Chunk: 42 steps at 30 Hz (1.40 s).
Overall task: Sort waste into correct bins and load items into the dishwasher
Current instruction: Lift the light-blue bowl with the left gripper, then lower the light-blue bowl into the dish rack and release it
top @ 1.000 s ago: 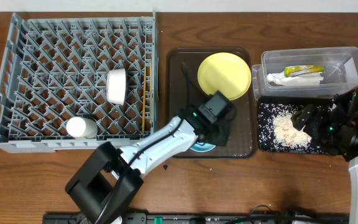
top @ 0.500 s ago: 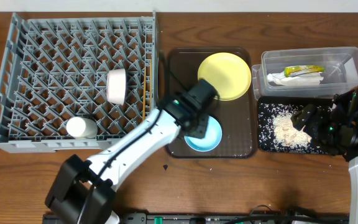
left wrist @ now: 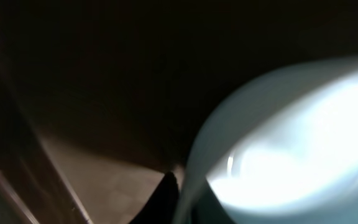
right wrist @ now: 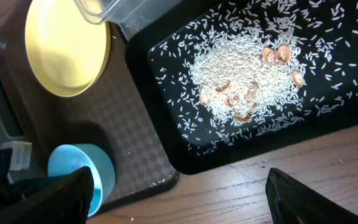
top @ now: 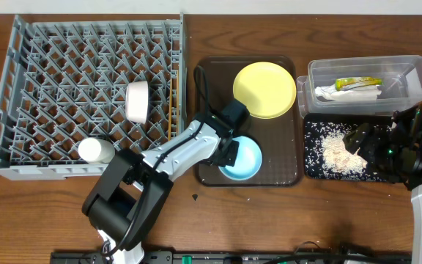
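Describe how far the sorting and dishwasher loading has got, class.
Done: the white bowl, white cup and chopsticks sit in the grey rack; wrapper and napkin lie in the clear tub; rice is in the black tray. In hand: the left claw is at the blue bowl, grip unclear. Left: blue bowl and yellow plate, both on the brown tray.

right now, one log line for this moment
left gripper at light blue bowl | right gripper open over black tray | yellow plate on brown tray
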Available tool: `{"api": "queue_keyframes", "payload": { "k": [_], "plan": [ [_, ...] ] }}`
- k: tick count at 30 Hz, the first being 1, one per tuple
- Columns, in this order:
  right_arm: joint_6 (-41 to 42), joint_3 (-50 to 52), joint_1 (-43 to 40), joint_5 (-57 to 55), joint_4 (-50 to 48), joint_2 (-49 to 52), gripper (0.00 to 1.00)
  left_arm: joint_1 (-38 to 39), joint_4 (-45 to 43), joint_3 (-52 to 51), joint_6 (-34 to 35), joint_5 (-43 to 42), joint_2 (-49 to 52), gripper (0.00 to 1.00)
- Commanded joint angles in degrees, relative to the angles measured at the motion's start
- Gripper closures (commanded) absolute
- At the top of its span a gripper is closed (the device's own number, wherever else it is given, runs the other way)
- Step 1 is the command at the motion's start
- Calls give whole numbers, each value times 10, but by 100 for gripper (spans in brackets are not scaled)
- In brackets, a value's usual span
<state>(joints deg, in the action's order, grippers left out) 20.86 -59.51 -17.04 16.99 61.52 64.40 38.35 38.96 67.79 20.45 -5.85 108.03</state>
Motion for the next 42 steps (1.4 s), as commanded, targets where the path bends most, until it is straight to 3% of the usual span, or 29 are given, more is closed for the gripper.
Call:
{"api": "queue_keyframes", "payload": {
  "k": [1,6,9,15,16,20,26,34,42],
  "plan": [
    [3,-4,-5,4,0,-7,13,-2,14,2,-10,-1,-5,92],
    [3,-4,-5,4,0,-7,13,-10,89,51,-14,34,-69,92],
    [3,-4,-5,4,0,-7,13,-17,139,82,-14,133,-132,93],
    [3,-4,-5,4,-2,-7,14,-41,187,97,-35,495,-256,92],
    [3,-4,-5,4,-4,-7,13,-55,189,97,-65,615,-271,92],
    [3,-4,-5,4,-6,-7,13,-100,179,97,-95,793,-263,93],
    [3,-4,-5,4,-10,-7,13,-208,87,97,-192,817,-206,93],
    [3,-4,-5,4,-10,-6,13,-304,19,97,-196,817,-109,93],
    [3,-4,-5,4,-10,-6,13,-342,-16,97,-196,811,-41,93]
  ]
}}
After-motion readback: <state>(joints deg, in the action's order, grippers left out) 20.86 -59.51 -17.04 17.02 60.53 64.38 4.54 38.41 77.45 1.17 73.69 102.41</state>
